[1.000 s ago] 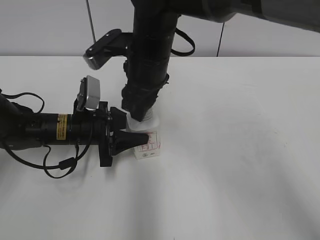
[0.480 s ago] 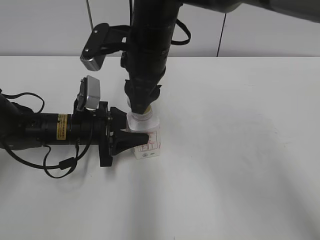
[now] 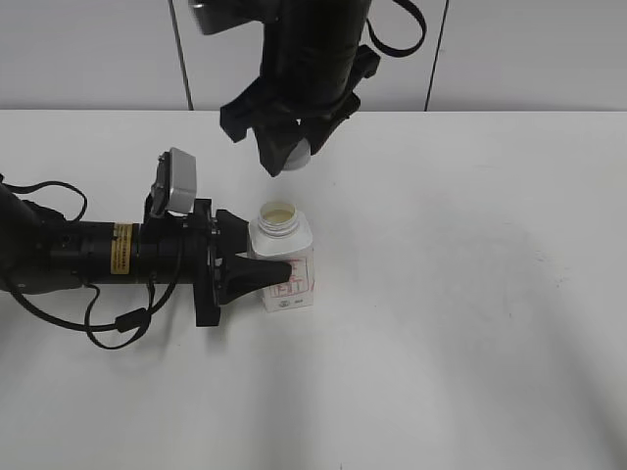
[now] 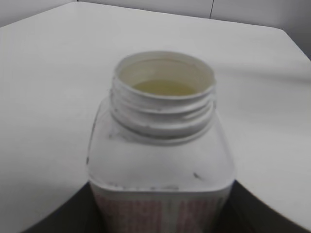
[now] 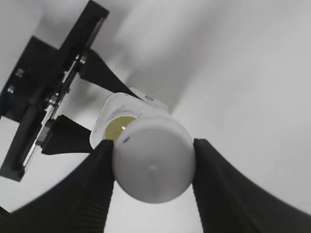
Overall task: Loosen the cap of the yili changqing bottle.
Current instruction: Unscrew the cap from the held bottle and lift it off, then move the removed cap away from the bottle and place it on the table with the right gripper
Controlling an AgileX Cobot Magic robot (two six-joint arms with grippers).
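Note:
The yili changqing bottle [image 3: 282, 269] stands upright on the white table, its threaded neck open and yellowish inside. It fills the left wrist view [image 4: 160, 160] and shows from above in the right wrist view [image 5: 114, 119]. My left gripper [image 3: 257, 262] lies level along the table and is shut on the bottle's body. My right gripper [image 3: 291, 155] hangs well above the bottle and is shut on the white cap [image 3: 297, 155]. In the right wrist view the cap [image 5: 154, 164] sits between the two black fingers, off the bottle.
The white table [image 3: 470, 294] reaches to a grey wall at the back. The left arm with its cables [image 3: 69, 257] lies along the table at the left. The right arm comes down from the top middle.
My right gripper has risen from the bottle's neck with the cap in it. The neck is now open. The left gripper and the bottle have not moved.

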